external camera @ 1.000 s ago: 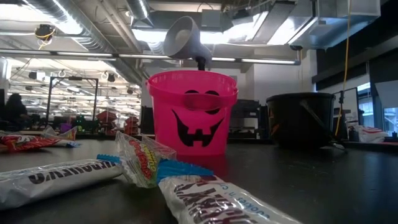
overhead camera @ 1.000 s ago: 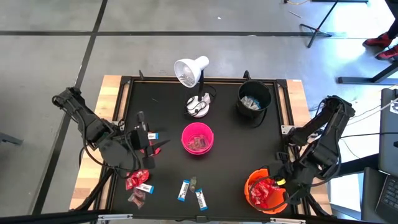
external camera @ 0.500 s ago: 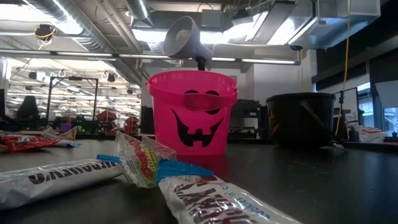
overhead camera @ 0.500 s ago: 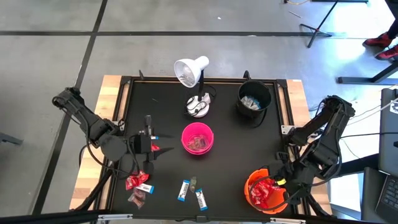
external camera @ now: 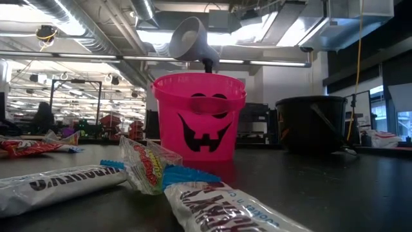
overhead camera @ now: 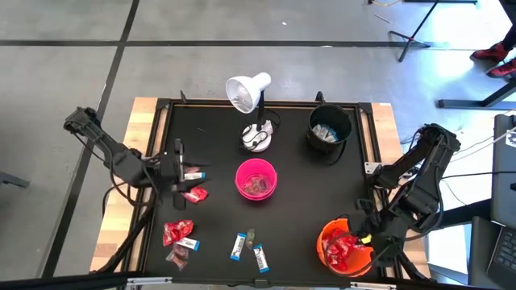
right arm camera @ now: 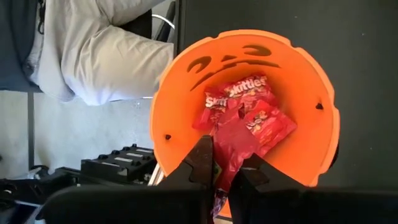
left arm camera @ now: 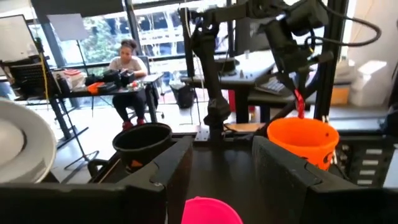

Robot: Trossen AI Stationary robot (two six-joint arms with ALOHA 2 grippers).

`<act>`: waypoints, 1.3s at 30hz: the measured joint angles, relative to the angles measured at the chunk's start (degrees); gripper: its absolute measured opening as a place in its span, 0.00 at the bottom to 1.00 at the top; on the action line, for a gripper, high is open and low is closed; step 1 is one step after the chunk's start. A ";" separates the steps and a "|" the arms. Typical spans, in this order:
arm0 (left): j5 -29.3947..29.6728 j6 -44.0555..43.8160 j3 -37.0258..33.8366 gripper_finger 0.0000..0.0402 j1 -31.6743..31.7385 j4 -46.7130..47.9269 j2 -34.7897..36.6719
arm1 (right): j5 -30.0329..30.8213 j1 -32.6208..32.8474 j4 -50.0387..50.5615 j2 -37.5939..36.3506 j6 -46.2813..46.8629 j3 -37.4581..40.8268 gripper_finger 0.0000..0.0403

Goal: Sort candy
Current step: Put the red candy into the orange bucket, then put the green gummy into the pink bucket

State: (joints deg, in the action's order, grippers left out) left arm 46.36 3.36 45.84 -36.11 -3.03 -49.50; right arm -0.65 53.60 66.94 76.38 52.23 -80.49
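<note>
My right gripper (right arm camera: 225,163) hangs over the orange bucket (overhead camera: 325,242), shut on a shiny red packet (right arm camera: 231,144). More red packets (right arm camera: 261,121) lie inside the bucket. My left gripper (overhead camera: 181,171) is open and level above the table's left part, holding nothing. It points toward the pink bucket (overhead camera: 256,179). A white-and-blue bar (overhead camera: 196,175) and a red packet (overhead camera: 194,194) lie flat on the table beside its fingers. Near the front edge lie red packets (overhead camera: 176,234), a dark brown sweet (overhead camera: 177,258) and white-and-blue bars (overhead camera: 239,246). My right gripper pinches the red packet by its upper part (right arm camera: 225,155) between its two fingers, coming from above and pointing down. The packet hangs below the fingers inside the orange bucket's mouth. Whether its lower end touches the packets beneath, I cannot tell.
A black bucket (overhead camera: 329,129) with sweets stands at the far right, and a white desk lamp (overhead camera: 248,93) at the far middle. The pink bucket (external camera: 198,116) holds some candy. In the low view, bars (external camera: 58,183) lie close in the foreground. A person sits beyond the table (left arm camera: 127,62).
My left gripper has drawn back toward the table's left and far edge. The red packet that lay under its fingers now shows uncovered on the table. The white-and-blue bar has stayed where it was.
</note>
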 joint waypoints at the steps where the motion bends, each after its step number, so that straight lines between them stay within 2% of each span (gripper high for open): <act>1: 0.26 0.00 -1.31 0.40 -0.03 -0.98 0.99 | 0.00 0.00 -0.04 0.00 -0.33 0.00 0.06; 7: 1.14 -0.24 -4.67 0.40 -0.01 -2.90 4.40 | 0.00 0.00 -0.95 0.00 -0.79 0.00 0.09; 17: 1.14 0.45 -4.80 0.40 -0.01 -3.50 4.66 | -1.19 0.00 -4.28 0.00 -7.39 -0.02 0.42; 21: 1.14 0.42 -4.80 0.40 -0.01 -3.49 4.66 | -1.42 0.00 -5.79 0.00 -7.41 -0.02 0.50; 25: 1.14 0.42 -4.80 0.40 -0.01 -3.49 4.66 | -1.40 0.00 -8.08 0.00 -7.41 -0.02 0.53; 39: 0.72 -1.48 -4.80 0.40 -0.01 -4.11 4.60 | -1.27 0.00 -9.07 0.00 -7.38 -0.02 0.53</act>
State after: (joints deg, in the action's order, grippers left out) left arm 47.09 1.87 41.04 -36.12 -7.14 -44.90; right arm -1.92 53.60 57.86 76.38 44.85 -80.51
